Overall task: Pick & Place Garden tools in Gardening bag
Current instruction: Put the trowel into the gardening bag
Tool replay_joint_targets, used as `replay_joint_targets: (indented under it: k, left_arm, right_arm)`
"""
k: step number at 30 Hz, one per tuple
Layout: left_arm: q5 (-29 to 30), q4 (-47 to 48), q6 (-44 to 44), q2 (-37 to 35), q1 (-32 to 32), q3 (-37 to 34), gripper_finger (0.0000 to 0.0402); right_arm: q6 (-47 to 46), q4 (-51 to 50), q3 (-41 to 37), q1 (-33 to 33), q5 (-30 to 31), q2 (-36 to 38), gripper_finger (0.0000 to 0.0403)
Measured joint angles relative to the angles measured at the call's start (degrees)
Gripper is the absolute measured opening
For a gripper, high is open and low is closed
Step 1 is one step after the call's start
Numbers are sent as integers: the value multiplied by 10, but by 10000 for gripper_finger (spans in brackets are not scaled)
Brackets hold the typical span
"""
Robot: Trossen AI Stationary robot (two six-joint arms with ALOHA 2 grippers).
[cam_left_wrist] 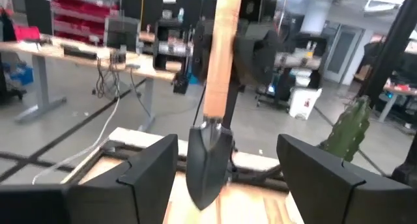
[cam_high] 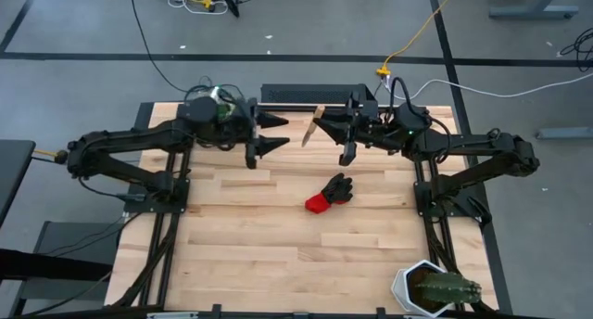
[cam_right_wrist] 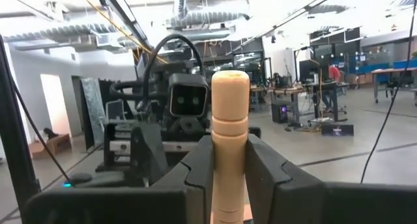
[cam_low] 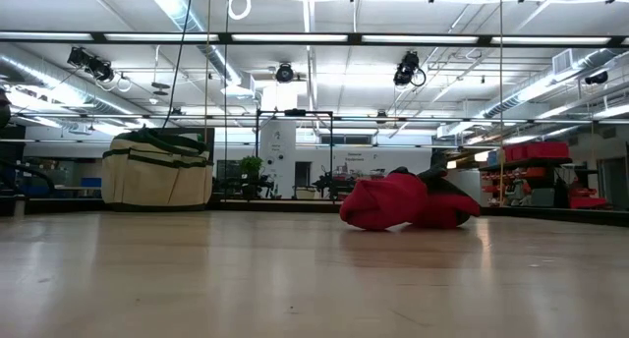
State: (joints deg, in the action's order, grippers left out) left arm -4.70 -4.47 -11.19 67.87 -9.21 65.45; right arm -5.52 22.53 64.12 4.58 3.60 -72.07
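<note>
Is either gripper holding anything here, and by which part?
The right gripper holds a hand trowel by its wooden handle, blade toward the left arm. The left gripper is open, its fingers still short of the blade, holding nothing.

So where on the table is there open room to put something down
The bare wood in front of the glove is open, from the left edge across to the cactus pot. It is crowded along the back, where both tools meet around the trowel beside the bag.

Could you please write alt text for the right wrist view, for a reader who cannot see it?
The right gripper is shut on a trowel's wooden handle, standing upright between its dark fingers. Facing it is the left arm's wrist camera, with a workshop behind.
</note>
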Motion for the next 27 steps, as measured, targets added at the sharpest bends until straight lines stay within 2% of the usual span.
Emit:
replay_joint_targets:
  k: [9,27]
  left_arm:
    - [-19,-18,-1,59,0,25,271]
    - [-5,-16,1,81,0,28,270]
  right_arm:
    - [-10,-16,0,0,-23,-35,59]
    - [-14,22,0,3,-32,-63,59]
